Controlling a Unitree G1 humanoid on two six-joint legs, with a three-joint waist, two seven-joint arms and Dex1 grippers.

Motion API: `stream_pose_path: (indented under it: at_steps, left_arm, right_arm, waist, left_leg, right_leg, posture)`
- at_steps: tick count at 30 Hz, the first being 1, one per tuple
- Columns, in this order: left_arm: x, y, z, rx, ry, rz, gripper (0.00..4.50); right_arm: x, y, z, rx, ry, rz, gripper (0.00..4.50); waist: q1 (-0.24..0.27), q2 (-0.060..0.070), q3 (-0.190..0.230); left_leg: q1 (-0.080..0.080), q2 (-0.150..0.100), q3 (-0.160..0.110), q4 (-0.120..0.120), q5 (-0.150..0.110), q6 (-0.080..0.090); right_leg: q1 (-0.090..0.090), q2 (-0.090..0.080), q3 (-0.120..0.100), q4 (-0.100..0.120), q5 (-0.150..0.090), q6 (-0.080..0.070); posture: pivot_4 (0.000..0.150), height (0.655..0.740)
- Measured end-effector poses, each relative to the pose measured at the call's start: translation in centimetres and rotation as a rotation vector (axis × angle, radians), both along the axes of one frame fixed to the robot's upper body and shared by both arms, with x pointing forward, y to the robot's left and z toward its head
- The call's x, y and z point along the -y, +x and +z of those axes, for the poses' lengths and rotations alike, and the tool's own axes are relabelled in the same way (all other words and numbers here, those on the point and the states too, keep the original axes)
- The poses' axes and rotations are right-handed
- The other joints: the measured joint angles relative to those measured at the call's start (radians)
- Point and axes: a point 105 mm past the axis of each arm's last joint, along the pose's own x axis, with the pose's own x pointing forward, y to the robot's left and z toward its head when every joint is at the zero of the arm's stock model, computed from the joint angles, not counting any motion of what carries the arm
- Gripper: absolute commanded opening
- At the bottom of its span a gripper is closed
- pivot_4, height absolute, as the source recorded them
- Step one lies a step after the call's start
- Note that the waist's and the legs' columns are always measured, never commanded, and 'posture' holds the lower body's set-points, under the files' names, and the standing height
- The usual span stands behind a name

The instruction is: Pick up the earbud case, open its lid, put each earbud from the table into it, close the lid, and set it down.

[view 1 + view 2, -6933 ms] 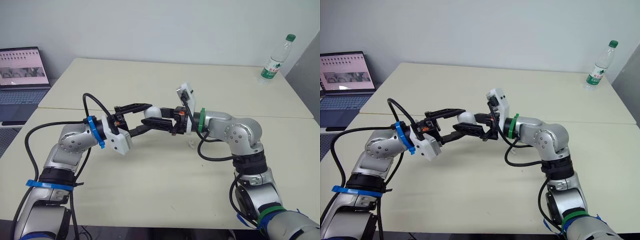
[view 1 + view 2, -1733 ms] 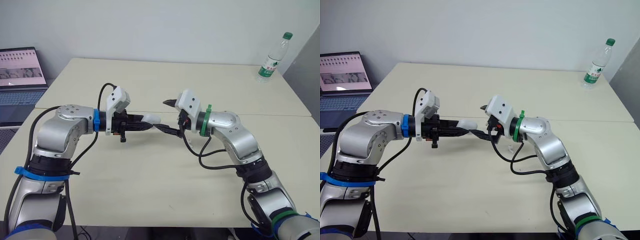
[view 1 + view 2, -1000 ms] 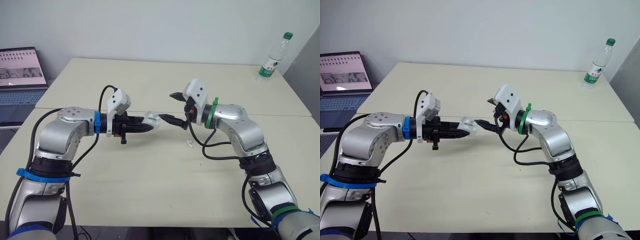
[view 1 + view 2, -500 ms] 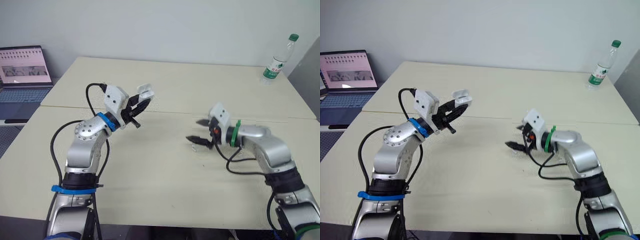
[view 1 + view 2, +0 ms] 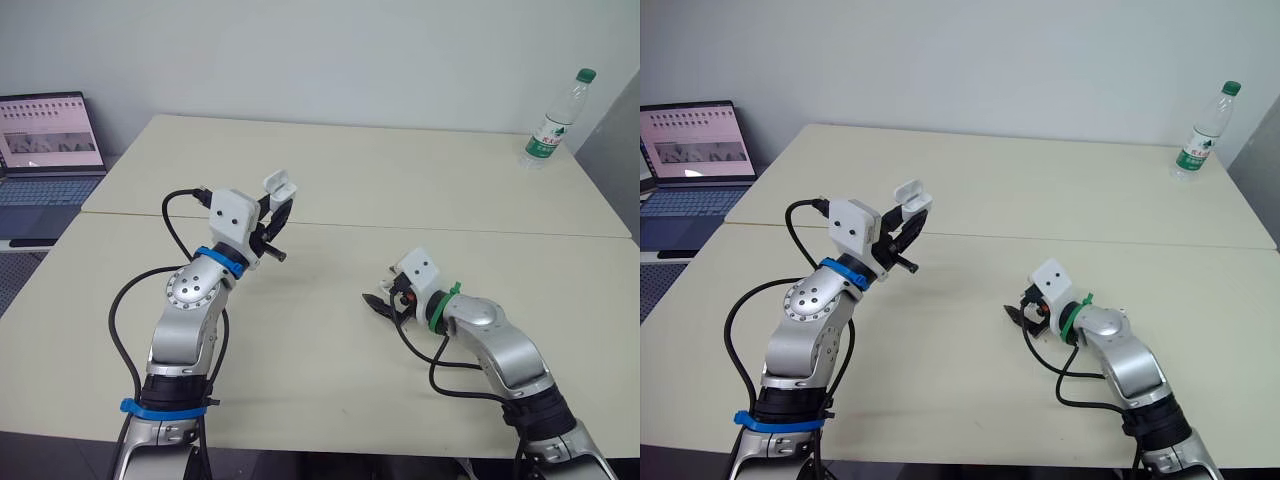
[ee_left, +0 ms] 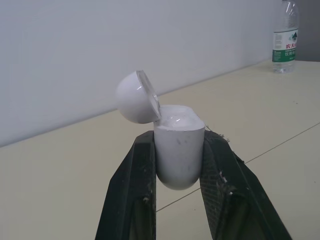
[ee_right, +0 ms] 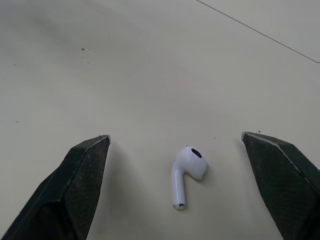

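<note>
The left jaws are clenched on the earbud case [image 6: 178,150], pinching its rounded body from both sides. They hold it in the air well above the counter [image 5: 320,390], on the robot's left. The lid [image 6: 137,96] is swung open and tipped back on its hinge, so the mouth of the case points up. Whether an earbud already sits inside I cannot tell.

The right jaws are released, spread wide and set low over the counter on the robot's right, well apart from the raised case. One earbud [image 7: 186,172] lies flat on the counter between the two black fingers [image 7: 75,190], touching neither and roughly midway in the gap. Its bulb points away from the wrist and its stem back toward it. The long axis therefore runs roughly along the fingers rather than across the gap.

The step in hand looks like the pick of this earbud. The right arm is plainly the nearer one, and the left is busy with the case. Closing from here should meet the earbud across its narrow sides, which suits the grasp. The tips likely need to sit right down at the counter first, since so small and smooth a piece could squirt out or roll
</note>
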Motion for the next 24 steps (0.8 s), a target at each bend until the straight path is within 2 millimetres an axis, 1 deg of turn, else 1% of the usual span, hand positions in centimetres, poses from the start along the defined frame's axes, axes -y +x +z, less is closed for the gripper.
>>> stream_pose_path:
  at_steps: [1, 5, 11, 14, 15, 19, 20, 24]
  left_arm:
    - [-0.01, 0.00, -0.02, -0.002, 0.000, 0.000, 0.79]
    - [-0.10, 0.05, -0.13, -0.012, 0.005, 0.003, 0.79]
    - [0.00, 0.11, 0.16, -0.004, 0.008, 0.000, 0.79]
    - [0.25, 0.10, 0.09, -0.006, 0.011, -0.008, 0.79]
    - [0.34, 0.10, 0.09, -0.006, 0.012, -0.011, 0.79]
    - [0.56, 0.20, 0.50, 0.004, 0.007, -0.016, 0.79]
    - [0.63, 0.23, 0.62, 0.007, 0.001, -0.017, 0.79]
    - [0.71, 0.24, 0.66, 0.007, -0.007, -0.020, 0.79]
  right_arm:
    - [0.06, 0.01, -0.12, 0.000, -0.007, -0.004, 3.20]
    - [0.33, 0.12, -0.38, 0.003, -0.029, -0.018, 3.20]
    - [0.22, 0.19, -0.43, 0.003, -0.029, -0.032, 3.20]
    - [-0.04, 0.14, -0.49, -0.004, -0.022, -0.033, 2.56]
    - [-0.19, 0.09, -0.53, -0.007, -0.020, -0.031, 2.24]
    - [-0.49, -0.08, -0.73, -0.019, -0.013, -0.038, 0.75]
    - [-0.50, -0.13, -0.74, -0.020, -0.012, -0.040, 0.44]
    - [0.04, -0.38, -0.71, -0.019, -0.023, -0.050, 0.40]
  waist:
    - [0.000, 0.000, 0.000]
    - [0.000, 0.000, 0.000]
    - [0.000, 0.000, 0.000]
    - [0.000, 0.000, 0.000]
    - [0.000, 0.000, 0.000]
    - [0.000, 0.000, -0.001]
    - [0.000, 0.000, -0.001]
    - [0.002, -0.001, -0.001]
  left_leg:
    - [0.000, 0.000, 0.000, 0.000, 0.000, 0.000]
    - [0.000, 0.000, 0.000, 0.000, 0.000, 0.000]
    - [0.000, 0.000, 0.000, 0.000, 0.000, 0.000]
    - [0.001, 0.000, 0.000, 0.000, 0.000, 0.000]
    - [0.001, 0.000, 0.000, 0.000, 0.000, 0.000]
    - [0.001, 0.000, 0.000, 0.000, 0.000, 0.000]
    - [0.001, 0.000, 0.000, 0.000, 0.000, 0.000]
    - [0.001, -0.001, 0.000, 0.000, 0.000, 0.000]
  right_leg:
    - [0.000, 0.000, 0.000, 0.000, 0.000, 0.000]
    - [0.000, 0.000, 0.000, 0.000, 0.000, 0.000]
    - [0.000, 0.000, 0.000, 0.000, 0.000, 0.000]
    - [0.000, 0.000, 0.000, 0.000, 0.000, 0.000]
    - [0.000, 0.000, 0.000, 0.000, 0.000, 0.000]
    - [0.001, 0.000, 0.000, 0.000, 0.000, 0.000]
    - [0.001, 0.000, 0.000, 0.000, 0.000, 0.000]
    - [0.001, 0.000, 0.000, 0.000, 0.000, 0.000]
  posture:
    - [0.150, 0.7400]
    - [0.150, 0.7400]
    - [0.150, 0.7400]
    - [0.150, 0.7400]
    - [0.150, 0.7400]
    - [0.150, 0.7400]
    - [0.150, 0.7400]
    - [0.150, 0.7400]
